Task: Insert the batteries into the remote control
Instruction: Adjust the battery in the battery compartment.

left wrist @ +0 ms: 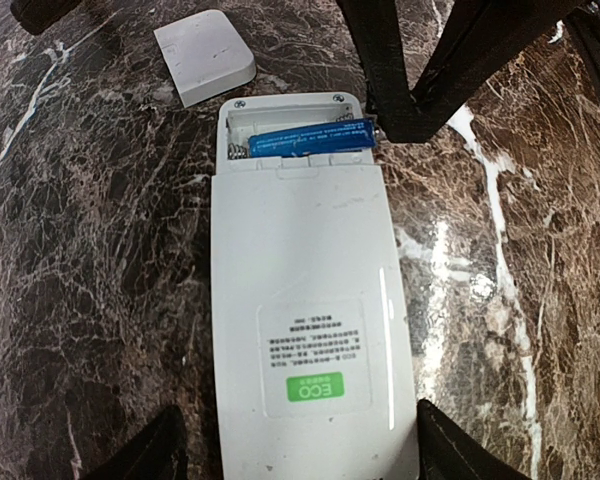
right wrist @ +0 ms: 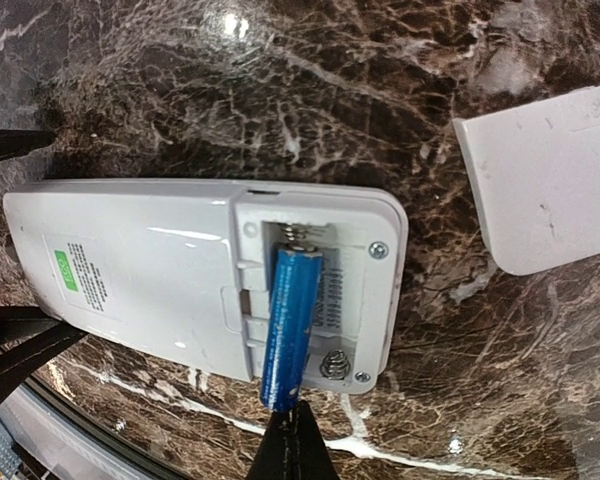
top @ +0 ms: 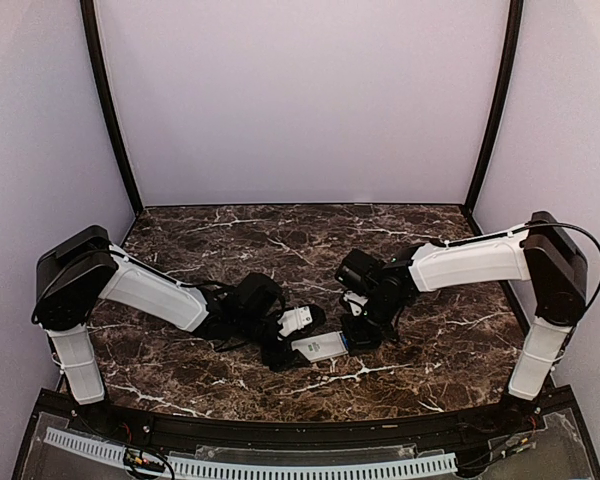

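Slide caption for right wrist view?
Blue battery lies partly in the open compartment of the face-down remote control, its outer end at the shut right gripper; cover piece lies aside.

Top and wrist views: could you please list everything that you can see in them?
remote: one, white, back up on the table's near middle, its bay open
battery: one in view, blue, lying in the bay
cover: one, white, flat on the table beside the remote's bay end
table: one, dark brown marble with white veins
walls: pale lilac, on three sides
left arm, right arm: black and white, both reaching to the remote
left gripper: open, one finger on each side of the remote
right gripper: tips together at the battery's end
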Robot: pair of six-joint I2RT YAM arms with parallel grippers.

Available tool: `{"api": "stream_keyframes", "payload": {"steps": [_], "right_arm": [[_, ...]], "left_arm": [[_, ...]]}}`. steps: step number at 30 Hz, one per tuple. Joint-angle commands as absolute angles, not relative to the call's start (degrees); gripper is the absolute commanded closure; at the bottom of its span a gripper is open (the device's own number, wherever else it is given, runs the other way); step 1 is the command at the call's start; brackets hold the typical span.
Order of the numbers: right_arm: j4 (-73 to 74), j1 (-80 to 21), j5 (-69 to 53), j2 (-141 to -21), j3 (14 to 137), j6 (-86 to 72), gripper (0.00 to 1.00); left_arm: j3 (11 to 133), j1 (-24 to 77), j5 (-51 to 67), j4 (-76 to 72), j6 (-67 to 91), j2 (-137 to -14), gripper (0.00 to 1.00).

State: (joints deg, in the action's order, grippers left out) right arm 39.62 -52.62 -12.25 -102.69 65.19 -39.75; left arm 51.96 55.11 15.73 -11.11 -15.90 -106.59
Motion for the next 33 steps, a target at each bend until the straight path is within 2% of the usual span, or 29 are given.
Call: {"api": "stream_keyframes", "payload": {"steps": [1, 33], "right_arm": [[40.71, -53.34, -12.93, -102.58, 64.85, -40.19, 1.00], [42.14, -53.09, -10.22, -105.44, 69.46, -37.61, 1.00]], "left_arm": [[50.80, 54.65, 15.97, -7.21, -15.81, -106.92, 0.25], [50.80, 54.58, 15.92, -7.21, -15.73, -106.92, 0.25]]}}
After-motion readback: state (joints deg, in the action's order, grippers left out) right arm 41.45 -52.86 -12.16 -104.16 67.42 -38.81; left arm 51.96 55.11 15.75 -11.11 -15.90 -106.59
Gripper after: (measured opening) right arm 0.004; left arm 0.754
